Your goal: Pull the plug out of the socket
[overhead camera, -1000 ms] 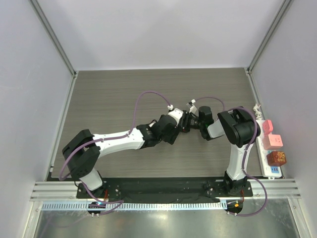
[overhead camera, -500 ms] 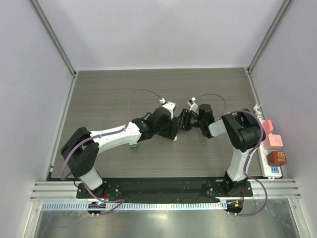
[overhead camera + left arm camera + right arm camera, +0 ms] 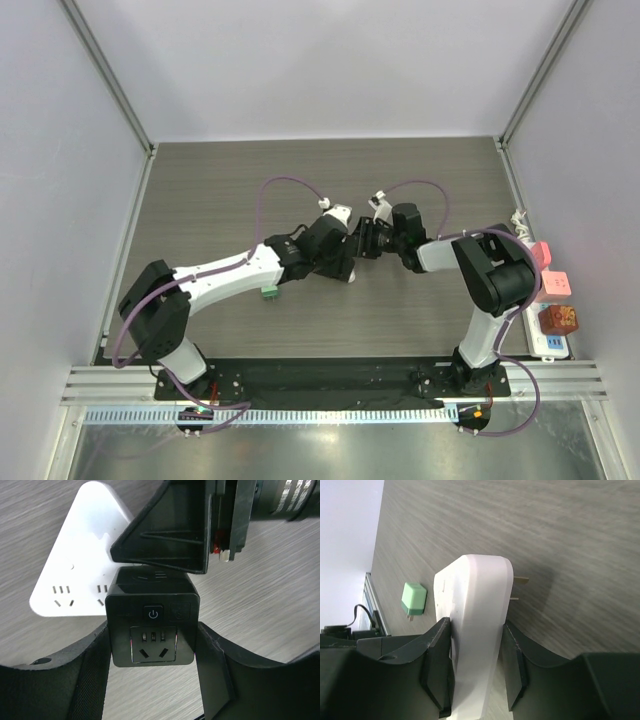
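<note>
A black plug [image 3: 152, 612] with a power button and its own outlet sits against a white triangular socket block [image 3: 80, 565]. My left gripper [image 3: 153, 637] is shut on the black plug, one finger on each side. My right gripper [image 3: 475, 630] is shut on the white socket block [image 3: 477, 605], whose own prongs [image 3: 520, 580] stick out bare. In the top view the left gripper [image 3: 347, 258] and right gripper [image 3: 362, 240] meet at mid-table. I cannot tell whether the plug's pins are still seated; the joint is hidden.
A small green plug [image 3: 270, 292] lies on the table under my left forearm; it also shows in the right wrist view [image 3: 414, 599]. A white power strip [image 3: 543, 318] with pink, orange and brown plugs lies along the right edge. Walls enclose the table.
Both grippers have barely shifted, still holding plug and socket. The left forearm has swung off the green plug, which now shows on the table.
</note>
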